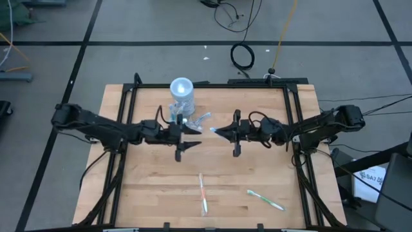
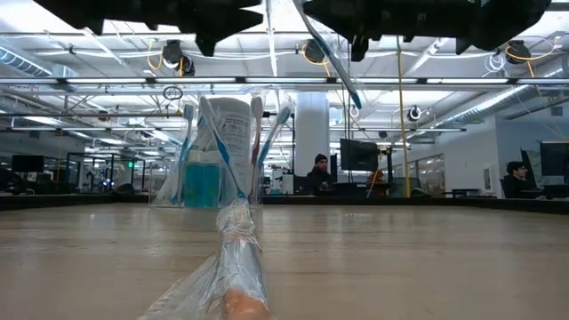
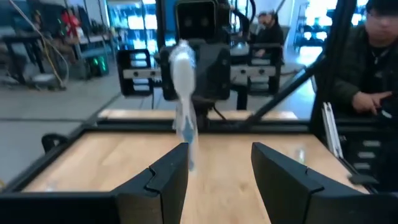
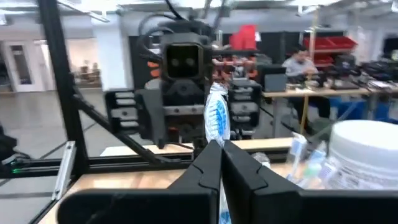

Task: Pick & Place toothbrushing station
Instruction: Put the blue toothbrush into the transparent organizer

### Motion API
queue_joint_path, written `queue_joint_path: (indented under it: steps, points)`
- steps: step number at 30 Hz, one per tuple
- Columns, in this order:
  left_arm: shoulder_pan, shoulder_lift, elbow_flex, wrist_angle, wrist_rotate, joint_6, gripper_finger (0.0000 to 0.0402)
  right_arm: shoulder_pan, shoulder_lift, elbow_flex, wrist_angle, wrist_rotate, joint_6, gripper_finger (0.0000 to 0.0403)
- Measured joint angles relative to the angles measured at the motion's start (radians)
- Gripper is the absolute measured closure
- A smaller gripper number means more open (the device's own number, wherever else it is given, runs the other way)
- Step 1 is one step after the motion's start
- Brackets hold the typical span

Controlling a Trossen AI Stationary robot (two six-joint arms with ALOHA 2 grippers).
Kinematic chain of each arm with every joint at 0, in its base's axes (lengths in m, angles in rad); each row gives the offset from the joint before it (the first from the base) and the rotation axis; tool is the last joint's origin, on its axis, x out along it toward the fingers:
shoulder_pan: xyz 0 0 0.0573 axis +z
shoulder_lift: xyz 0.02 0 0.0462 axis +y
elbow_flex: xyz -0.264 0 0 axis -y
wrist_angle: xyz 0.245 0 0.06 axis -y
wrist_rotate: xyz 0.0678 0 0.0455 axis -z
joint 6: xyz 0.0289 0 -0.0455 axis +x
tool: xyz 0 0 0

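Note:
The toothbrushing station (image 1: 182,96) is a white cylinder with a pale round top. It stands on its base at the far middle of the table, with toothbrushes and teal tubes around it (image 2: 222,147). My right gripper (image 1: 214,132) is above the table's middle, shut on a blue-and-white toothbrush (image 4: 217,118). My left gripper (image 1: 195,133) faces it from the left, just in front of the station. It is open and empty (image 3: 217,174), and the held toothbrush (image 3: 183,81) shows beyond its fingers. My right gripper pinches the toothbrush's shaft (image 4: 219,144) between its two shut fingers, below the bristle head. The fingers lie level, pointing toward the table's left, across the toothbrush. The toothbrush is lifted clear of the table and tilted (image 2: 329,53), its head above the fingers.
Two loose toothbrushes lie on the near part of the table, one orange and white (image 1: 203,193) and one green and white (image 1: 265,200). One of them, in a clear wrapper (image 2: 236,258), shows close up in the low view. A black frame (image 1: 212,84) borders the table. People sit in the room beyond.

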Motion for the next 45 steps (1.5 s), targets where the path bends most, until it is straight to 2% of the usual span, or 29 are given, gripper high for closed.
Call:
queue_joint_path:
  steps: [5, 10, 17, 25, 30, 40, 45]
  points:
    - [0.028, 0.112, 0.006, 0.164, -0.003, -0.018, 0.022, 0.0, 0.0, 0.0, 0.041, -0.056, -0.034, 0.0403]
    - [0.069, 0.196, 0.089, 0.159, 0.036, -0.06, 0.022, -0.006, 0.0, 0.001, 0.048, -0.069, -0.061, 0.0403]
    - [0.084, 0.297, 0.222, 0.153, 0.107, -0.002, 0.022, -0.016, 0.0, 0.001, 0.055, -0.069, -0.062, 0.0403]
    - [0.087, 0.327, 0.316, -0.044, 0.09, 0.03, 0.0224, -0.016, 0.0, 0.001, 0.049, -0.067, -0.087, 0.0403]
    - [0.087, 0.327, 0.315, -0.052, 0.089, 0.032, 0.0262, -0.016, 0.0, 0.001, 0.047, -0.067, -0.103, 0.0403]
    - [0.089, 0.327, 0.315, -0.065, 0.087, 0.039, 0.037, -0.016, 0.0, 0.001, 0.017, -0.061, -0.146, 0.0389]
    - [0.089, 0.326, 0.315, -0.105, 0.048, 0.01, 0.0379, -0.015, 0.0, 0.0, -0.005, 0.01, -0.165, 0.035]
